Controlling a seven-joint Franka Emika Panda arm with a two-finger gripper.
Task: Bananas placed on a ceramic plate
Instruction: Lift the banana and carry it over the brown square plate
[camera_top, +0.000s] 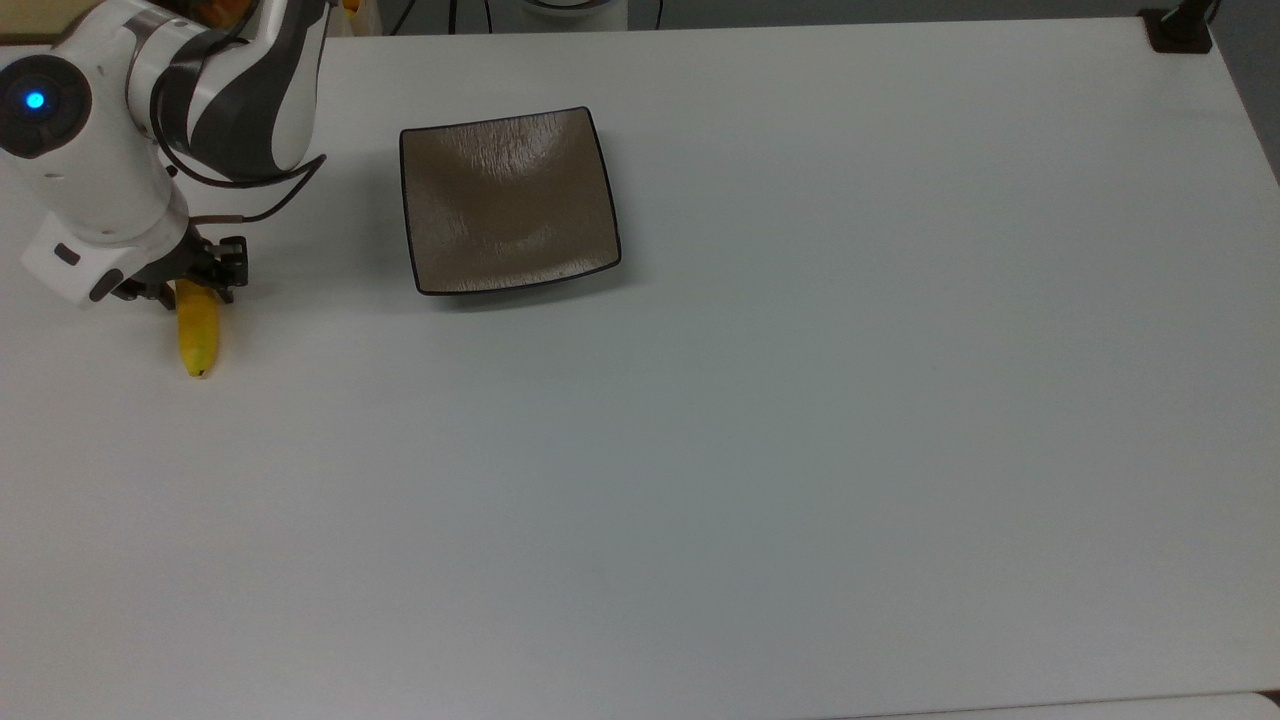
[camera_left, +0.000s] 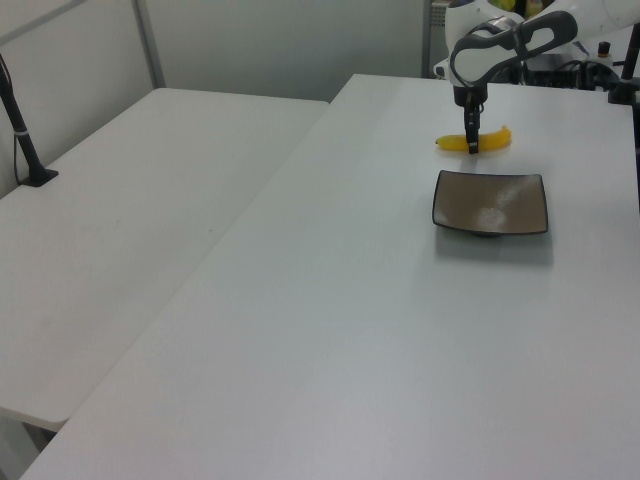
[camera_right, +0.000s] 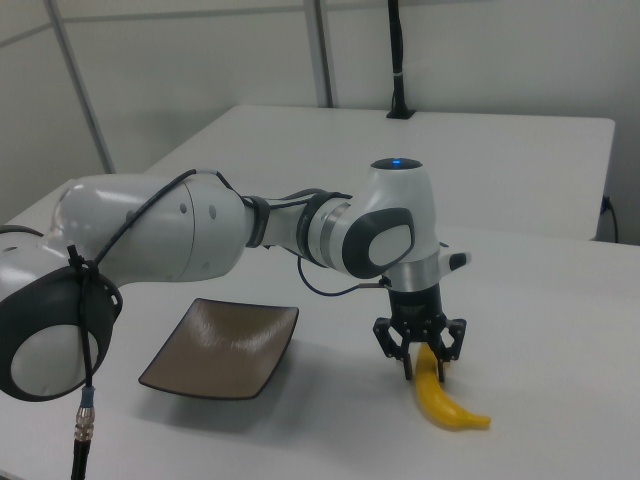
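A yellow banana (camera_top: 197, 335) lies on the white table at the top view's left edge, its dark tip pointing toward the top view's bottom. My gripper (camera_top: 196, 285) is down over its stem end, one finger on each side, closing on the fruit. In the right view the gripper (camera_right: 424, 366) straddles the banana (camera_right: 447, 406) from above. The left view has the gripper (camera_left: 472, 146) across the middle of the banana (camera_left: 495, 140). The square brown ceramic plate (camera_top: 508, 200) sits bare to the top view's right of the banana, also seen as the plate (camera_left: 490, 202) and the plate (camera_right: 225, 345).
The white tabletop (camera_top: 800, 450) stretches wide to the top view's right and bottom. A black clamp base (camera_top: 1180, 30) sits at its far right corner. A second white table (camera_left: 120, 230) stands at the left view's left with a black post (camera_left: 25, 140).
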